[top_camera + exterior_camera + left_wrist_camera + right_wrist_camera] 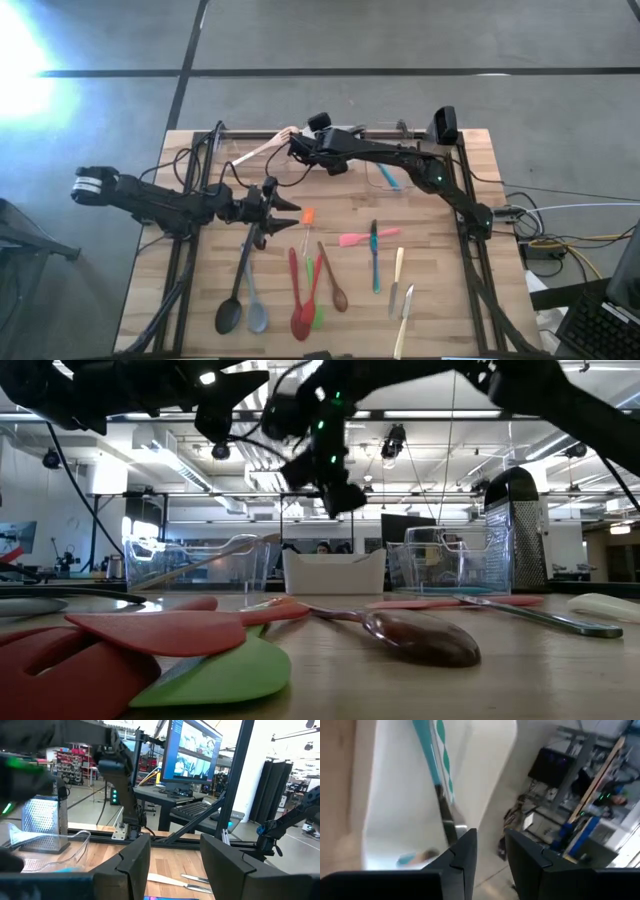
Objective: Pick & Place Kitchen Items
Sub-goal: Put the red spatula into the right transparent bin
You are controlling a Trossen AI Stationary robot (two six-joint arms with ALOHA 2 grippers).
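Note:
Several kitchen items lie flat on the table's near half: a black spoon (232,305), a grey spoon (256,310), red spoons (298,300), a green spatula (316,305), a brown spoon (335,282), pink (355,239) and blue (374,256) spatulas, and cream-handled cutlery (398,280). My right gripper (298,150) hangs at the far side over a white tub (395,795); its fingers (490,855) stand slightly open and bare. In that tub lies a teal-handled utensil (437,765). My left gripper (288,205) waits open at mid-table, nothing between its fingers (175,865).
A clear tub (250,160) at the far left holds a wooden fork (262,150) that leans over its rim. Another clear tub (385,172) stands at the far right, a metal grater (515,530) beside it. An orange spatula (307,218) lies near my left gripper.

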